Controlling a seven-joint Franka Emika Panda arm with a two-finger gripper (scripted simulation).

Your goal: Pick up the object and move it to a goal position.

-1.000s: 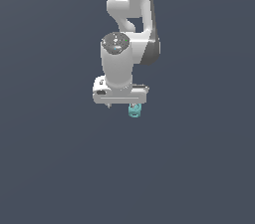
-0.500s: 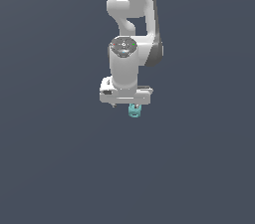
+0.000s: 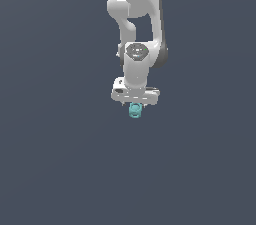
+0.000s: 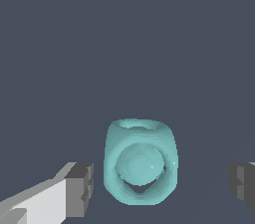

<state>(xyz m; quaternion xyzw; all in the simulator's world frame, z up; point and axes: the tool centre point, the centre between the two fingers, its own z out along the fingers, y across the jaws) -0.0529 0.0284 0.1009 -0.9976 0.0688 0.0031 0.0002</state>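
Since a second ago we see the arm shifted toward the exterior view's right. Our pincer (image 4: 162, 183) stands apart, clear gaps both sides of the teal object (image 4: 140, 168), which sits between its fingers (image 4: 79, 189). No readable markings.

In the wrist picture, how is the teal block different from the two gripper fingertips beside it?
The teal block is rounded and bright teal, while the fingertips are dark grey and squared. The block shows a circular ring with a dome inside; the fingertips have flat, ribbed faces. The block sits whole between them, whereas the right fingertip is cut by the picture's edge. A gap shows on each side, so the gripper is open. All lie over the same plain dark ground.
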